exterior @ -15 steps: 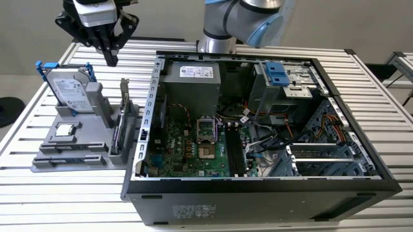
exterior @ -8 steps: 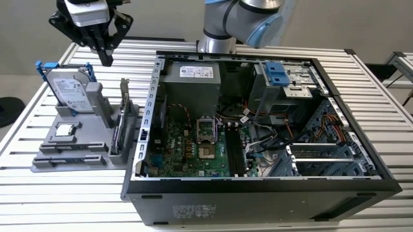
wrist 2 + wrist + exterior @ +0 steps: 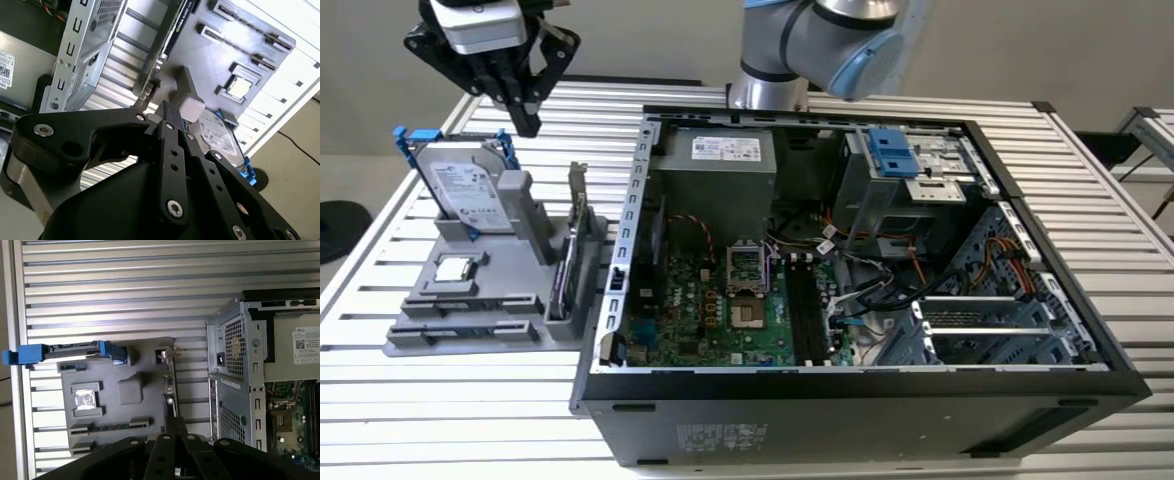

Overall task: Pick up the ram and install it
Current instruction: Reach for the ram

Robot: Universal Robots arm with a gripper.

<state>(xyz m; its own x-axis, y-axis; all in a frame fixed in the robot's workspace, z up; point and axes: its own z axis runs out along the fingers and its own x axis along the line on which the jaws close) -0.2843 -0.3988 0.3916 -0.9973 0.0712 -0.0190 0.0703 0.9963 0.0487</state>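
The ram [image 3: 563,272] is a thin dark stick standing on its long edge in a slot across the grey holder's front end, in front of the processor. It also shows in both wrist views [image 3: 170,386] [image 3: 167,42]. My gripper [image 3: 527,122] hangs well above the holder's far end, over the hard drive, with its black fingers closed together on nothing. The meeting fingertips show in both wrist views [image 3: 166,107] [image 3: 175,422]. The ram sits lower and toward the front of the exterior view from the gripper, untouched.
A silver hard drive [image 3: 460,185] in a blue bracket stands upright in the holder, with a square processor [image 3: 454,268] in front of it. The open computer case [image 3: 634,200] lies at the exterior view's right, its motherboard memory slots [image 3: 807,315] exposed. Everything rests on a slatted metal table [image 3: 480,400].
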